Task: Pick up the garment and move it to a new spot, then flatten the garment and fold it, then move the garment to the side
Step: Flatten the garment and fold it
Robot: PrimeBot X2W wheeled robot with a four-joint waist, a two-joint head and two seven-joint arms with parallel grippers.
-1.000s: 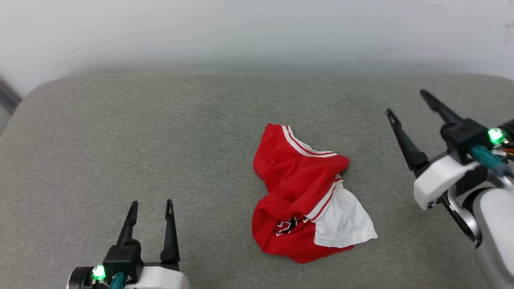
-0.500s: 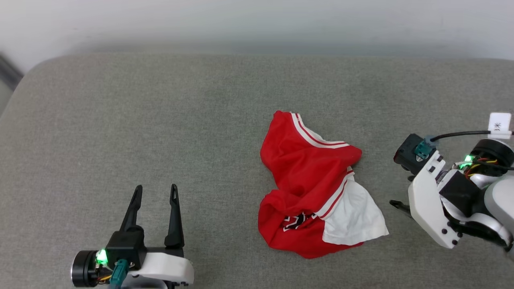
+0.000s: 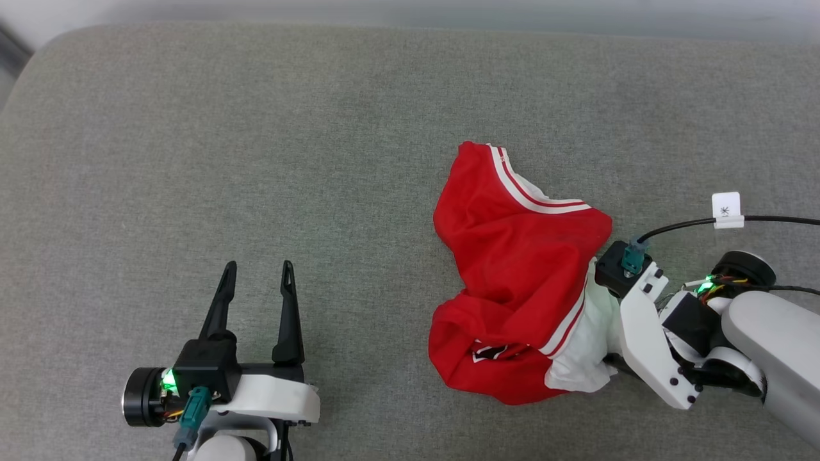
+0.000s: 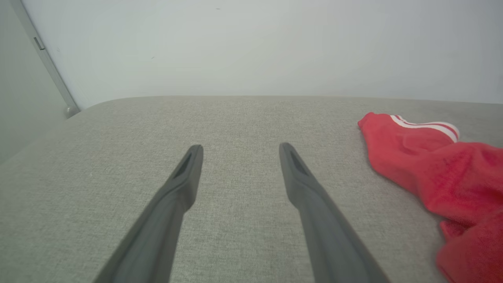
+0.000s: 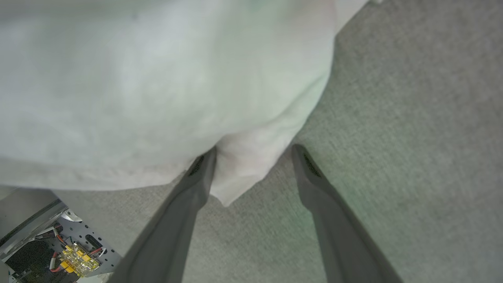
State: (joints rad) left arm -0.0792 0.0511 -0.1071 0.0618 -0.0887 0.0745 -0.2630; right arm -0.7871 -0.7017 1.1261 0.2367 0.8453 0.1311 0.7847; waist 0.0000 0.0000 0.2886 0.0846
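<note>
1. The garment (image 3: 512, 275) is seen crumpled in a heap on the grey upholstered surface (image 3: 256, 128), right of centre in the head view. Red cloth, a red-white striped trim and a white sleeve are shown.
2. Black-and-white print (image 3: 493, 351) is exposed near the heap's near edge. It is creased into a fold and cannot be read.
3. A small white tag (image 3: 726, 210) is clipped to the black cable (image 3: 679, 224) by the right arm. A dark mark is printed on it, too small to be read.
4. The right gripper (image 5: 254, 149) is held at the white sleeve. Its fingers are spread, a corner of white cloth lies between them, and nothing is pinched.
5. The left gripper (image 3: 258, 264) is held over bare fabric, well apart from the garment. Its fingers are spread and nothing is held.
</note>
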